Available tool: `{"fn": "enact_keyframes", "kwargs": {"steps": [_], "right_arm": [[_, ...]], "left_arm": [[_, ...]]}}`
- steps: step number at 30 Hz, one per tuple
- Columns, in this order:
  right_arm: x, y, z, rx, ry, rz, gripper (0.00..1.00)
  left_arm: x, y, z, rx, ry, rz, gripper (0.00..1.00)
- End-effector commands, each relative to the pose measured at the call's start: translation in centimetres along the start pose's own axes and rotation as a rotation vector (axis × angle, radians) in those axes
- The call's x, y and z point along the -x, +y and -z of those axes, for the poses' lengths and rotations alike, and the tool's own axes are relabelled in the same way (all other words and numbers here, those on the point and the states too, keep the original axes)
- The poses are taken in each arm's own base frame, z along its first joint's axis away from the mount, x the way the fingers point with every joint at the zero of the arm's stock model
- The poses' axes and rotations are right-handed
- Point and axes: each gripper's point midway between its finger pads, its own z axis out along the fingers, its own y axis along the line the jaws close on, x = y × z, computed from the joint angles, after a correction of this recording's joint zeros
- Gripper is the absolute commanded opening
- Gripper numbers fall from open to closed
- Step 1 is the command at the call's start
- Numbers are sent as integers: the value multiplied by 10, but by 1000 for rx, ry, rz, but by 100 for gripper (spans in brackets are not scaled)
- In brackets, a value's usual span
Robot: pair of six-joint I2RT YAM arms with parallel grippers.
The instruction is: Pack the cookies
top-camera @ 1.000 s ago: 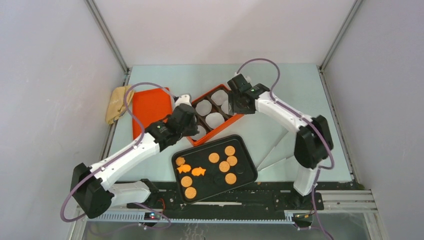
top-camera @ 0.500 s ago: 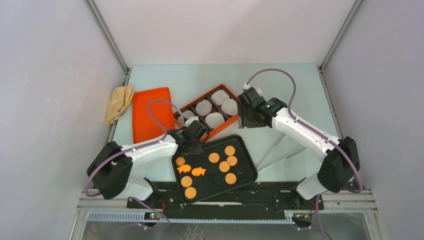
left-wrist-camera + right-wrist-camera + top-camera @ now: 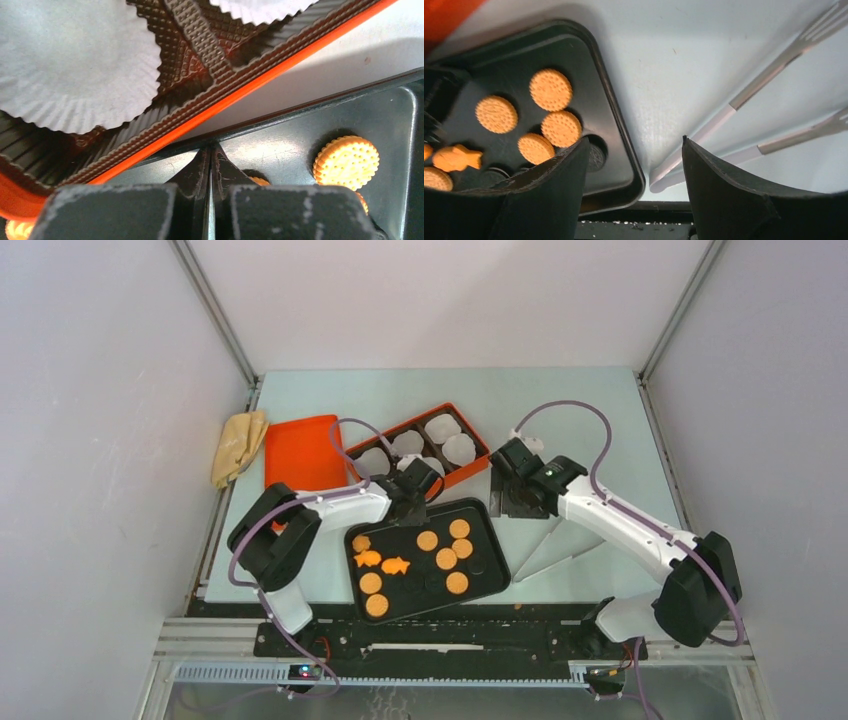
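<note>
Holding cookies [image 3: 427,540], tray [image 3: 412,604] lies beside liner-filled box [image 3: 466,469]; left gripper [image 3: 210,150] clenched, right gripper [image 3: 635,140] released.

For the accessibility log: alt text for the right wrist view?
The open right gripper hangs over the table, between a black tray of orange cookies at picture left and a pair of tongs at picture right.

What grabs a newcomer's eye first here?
The orange cookies scattered on the black tray, front and centre, with the orange box of white paper liners just behind it. Next, the left gripper, shut at the tray's far rim, and the right gripper, open beside its right edge.
</note>
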Motion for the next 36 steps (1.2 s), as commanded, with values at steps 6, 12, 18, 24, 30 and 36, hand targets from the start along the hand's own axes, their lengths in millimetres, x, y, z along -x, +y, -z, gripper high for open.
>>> {"fn": "enact_keyframes", "kwargs": {"steps": [6,12,18,24,30,36], "right_arm": [[-67,-70,-23,-205,112,-228,75],[-87,-86,-30,-208,147,-352,73],[-82,-79,-56,-151,196,-381,71],[-62,-72,-89,-144,241,-390,68],[-53,-71,-113,-173,278,-369,53],[-20,-85,-120,-320,303,-154,56]], "left_arm": [[27,7,-13,14,-35,-10,4],[47,5,-4,6,-78,-46,4],[58,-6,11,-42,-81,-53,3],[50,-10,48,-133,-109,-43,4],[52,-6,93,-195,-178,-30,5],[63,4,117,-182,-241,-29,6]]}}
